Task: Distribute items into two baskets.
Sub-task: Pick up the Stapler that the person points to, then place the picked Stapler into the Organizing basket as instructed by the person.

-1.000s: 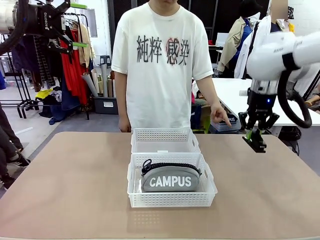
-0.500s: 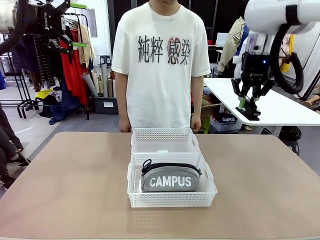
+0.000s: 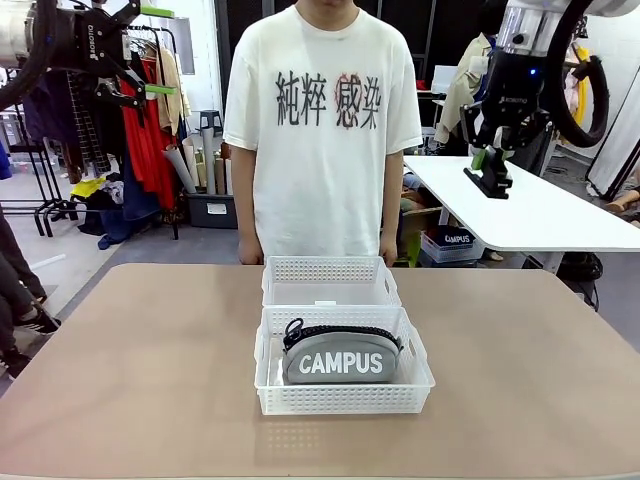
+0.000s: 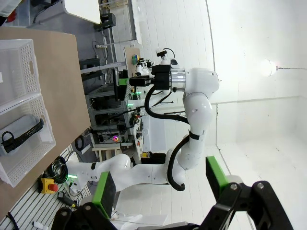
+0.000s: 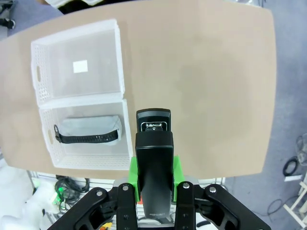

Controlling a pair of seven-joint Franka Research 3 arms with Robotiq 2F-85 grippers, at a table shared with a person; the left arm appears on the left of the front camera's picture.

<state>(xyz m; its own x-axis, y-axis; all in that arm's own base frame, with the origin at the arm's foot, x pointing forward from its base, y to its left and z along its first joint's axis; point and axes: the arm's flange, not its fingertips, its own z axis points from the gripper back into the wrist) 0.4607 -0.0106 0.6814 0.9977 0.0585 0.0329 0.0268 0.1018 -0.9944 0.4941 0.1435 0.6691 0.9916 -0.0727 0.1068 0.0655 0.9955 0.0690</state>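
Right gripper (image 3: 491,166) clamped on the stapler (image 5: 153,143), nose seemingly pointing down | it hangs high, well right of the empty basket (image 3: 330,269) | pouch (image 3: 340,362) lies in the twin basket (image 3: 345,402) just in front | right arm nearer.

The front camera faces across the two white lattice plastic baskets (image 3: 340,398), close. The right wrist camera looks straight down on them from high; the left wrist, rolled sideways, sees them distantly.
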